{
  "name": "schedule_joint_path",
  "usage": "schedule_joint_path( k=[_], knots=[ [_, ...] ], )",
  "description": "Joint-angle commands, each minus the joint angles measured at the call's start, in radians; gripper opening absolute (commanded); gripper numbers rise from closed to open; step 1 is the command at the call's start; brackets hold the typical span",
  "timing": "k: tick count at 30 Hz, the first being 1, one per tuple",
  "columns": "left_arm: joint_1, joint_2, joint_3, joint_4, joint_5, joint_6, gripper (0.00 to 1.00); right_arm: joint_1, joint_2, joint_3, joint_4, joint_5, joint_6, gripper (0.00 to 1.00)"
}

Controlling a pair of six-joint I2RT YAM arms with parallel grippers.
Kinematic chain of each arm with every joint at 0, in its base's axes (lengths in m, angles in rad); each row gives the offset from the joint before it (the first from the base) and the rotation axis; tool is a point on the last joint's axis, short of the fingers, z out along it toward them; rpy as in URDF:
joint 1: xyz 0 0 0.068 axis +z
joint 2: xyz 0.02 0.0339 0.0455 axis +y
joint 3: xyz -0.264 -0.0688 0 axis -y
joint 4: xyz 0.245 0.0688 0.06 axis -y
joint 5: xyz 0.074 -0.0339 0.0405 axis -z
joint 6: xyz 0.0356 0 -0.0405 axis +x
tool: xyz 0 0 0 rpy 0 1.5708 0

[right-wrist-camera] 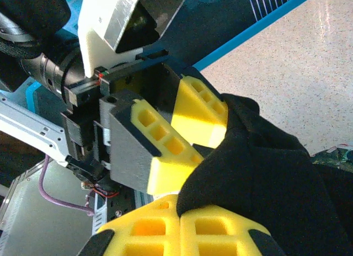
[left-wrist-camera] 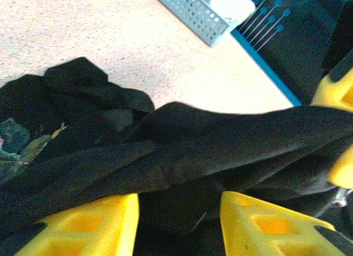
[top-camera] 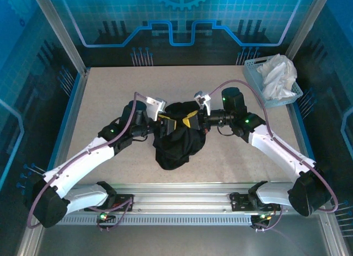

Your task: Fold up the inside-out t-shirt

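The inside-out t-shirt [top-camera: 174,148] is a bunched black bundle hanging between my two grippers above the table's middle. My left gripper [top-camera: 172,122] meets it from the left. In the left wrist view this gripper [left-wrist-camera: 179,198] has its yellow fingers apart, with black cloth [left-wrist-camera: 220,140] draped across and between them. A patch of faded print [left-wrist-camera: 16,140] shows on the shirt at the left. My right gripper [top-camera: 192,121] comes in from the right. In the right wrist view the right gripper [right-wrist-camera: 179,203] is shut, pinching a fold of the shirt [right-wrist-camera: 276,179] close to the left gripper [right-wrist-camera: 193,134].
A pale blue perforated basket [top-camera: 259,68] stands at the back right corner with a white cloth [top-camera: 278,74] in it; the basket [left-wrist-camera: 193,13] also appears in the left wrist view. Bare beige tabletop [top-camera: 110,96] lies around the shirt. Blue enclosure walls border the table.
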Motion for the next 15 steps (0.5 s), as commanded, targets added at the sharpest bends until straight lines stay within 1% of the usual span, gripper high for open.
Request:
schedule_joint_path(
  k=[1, 6, 10, 13, 15],
  knots=[
    [0.003, -0.016, -0.001, 0.04, 0.085, -0.016, 0.47, -0.011, -0.004, 0.035, -0.01, -0.004, -0.013, 0.0],
    [0.002, 0.031, 0.032, -0.012, 0.068, 0.009, 0.51, -0.01, -0.005, 0.037, -0.005, -0.003, -0.011, 0.0],
    [0.002, 0.054, 0.041, -0.037, 0.018, 0.013, 0.5, -0.01, -0.007, 0.036, -0.009, 0.0, -0.012, 0.0],
    [0.003, 0.051, 0.037, -0.033, 0.002, 0.006, 0.41, -0.01, -0.01, 0.037, -0.017, 0.003, -0.018, 0.0],
    [0.006, 0.034, 0.029, -0.026, -0.012, 0.0, 0.31, -0.01, -0.01, 0.037, -0.026, 0.01, -0.025, 0.0]
  ],
)
